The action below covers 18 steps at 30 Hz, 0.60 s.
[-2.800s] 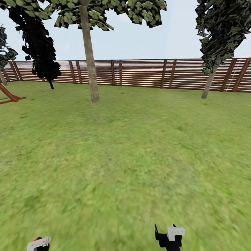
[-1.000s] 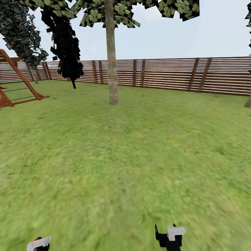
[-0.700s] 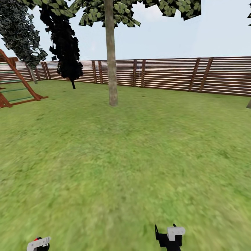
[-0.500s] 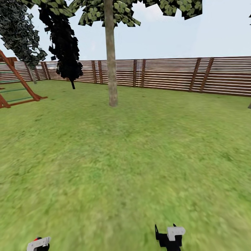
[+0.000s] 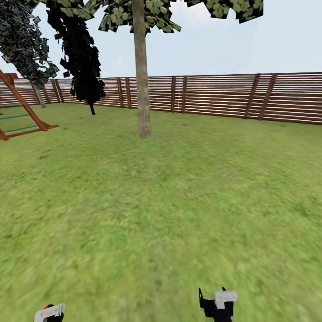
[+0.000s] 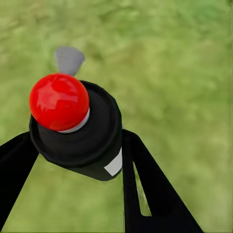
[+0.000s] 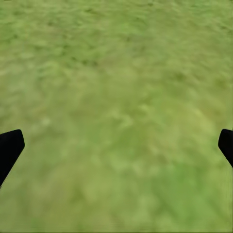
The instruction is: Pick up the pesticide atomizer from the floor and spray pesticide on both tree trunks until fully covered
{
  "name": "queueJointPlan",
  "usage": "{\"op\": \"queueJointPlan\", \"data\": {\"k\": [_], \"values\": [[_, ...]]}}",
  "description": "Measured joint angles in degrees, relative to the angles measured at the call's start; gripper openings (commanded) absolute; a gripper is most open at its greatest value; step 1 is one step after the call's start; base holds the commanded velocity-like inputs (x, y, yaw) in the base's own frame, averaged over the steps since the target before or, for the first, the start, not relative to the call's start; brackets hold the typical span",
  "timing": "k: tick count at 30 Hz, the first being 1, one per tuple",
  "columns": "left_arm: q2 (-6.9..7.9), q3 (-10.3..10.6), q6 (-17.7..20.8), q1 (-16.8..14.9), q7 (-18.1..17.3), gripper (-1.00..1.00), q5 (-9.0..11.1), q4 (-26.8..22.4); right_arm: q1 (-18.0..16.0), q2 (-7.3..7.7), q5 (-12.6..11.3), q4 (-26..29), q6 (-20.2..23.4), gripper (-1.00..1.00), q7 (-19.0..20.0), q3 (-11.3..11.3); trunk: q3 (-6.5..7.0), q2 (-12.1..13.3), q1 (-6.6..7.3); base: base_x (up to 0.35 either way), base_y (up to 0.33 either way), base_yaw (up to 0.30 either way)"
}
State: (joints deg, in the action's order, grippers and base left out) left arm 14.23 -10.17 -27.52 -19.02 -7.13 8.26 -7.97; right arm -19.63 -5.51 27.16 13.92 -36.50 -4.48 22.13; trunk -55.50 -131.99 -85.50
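Grey-beige tree trunk [image 5: 142,85] looms slightly nearer; left pincer [image 6: 77,145] still grips atomizer [image 6: 75,127].

**No readable text anywhere**

No words, numbers, brand marks or signs can be read in any view. The atomizer [image 6: 77,136], a black body with a red top, carries a small pale patch on its side, but it is blank. The white part [image 5: 225,296] near the bottom of the head view bears no lettering either.
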Motion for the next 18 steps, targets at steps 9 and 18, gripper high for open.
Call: {"op": "queueJointPlan", "data": {"k": [9, 18], "values": [[0.0, 0.0, 0.0, 0.0, 0.0, -1.0, 0.0, 0.0, 0.0, 0.0, 0.0, -0.1, 0.0, 1.0, 0.0, 0.0, 0.0, 0.0, 0.0, 0.34, 0.0, 0.0], [0.0, 0.0, 0.0, 0.0, 0.0, -1.0, 0.0, 0.0, 0.0, 0.0, 0.0, 0.0, 0.0, 1.0, 0.0, 0.0, 0.0, 0.0, 0.0, 0.34, 0.0, 0.0]]}}
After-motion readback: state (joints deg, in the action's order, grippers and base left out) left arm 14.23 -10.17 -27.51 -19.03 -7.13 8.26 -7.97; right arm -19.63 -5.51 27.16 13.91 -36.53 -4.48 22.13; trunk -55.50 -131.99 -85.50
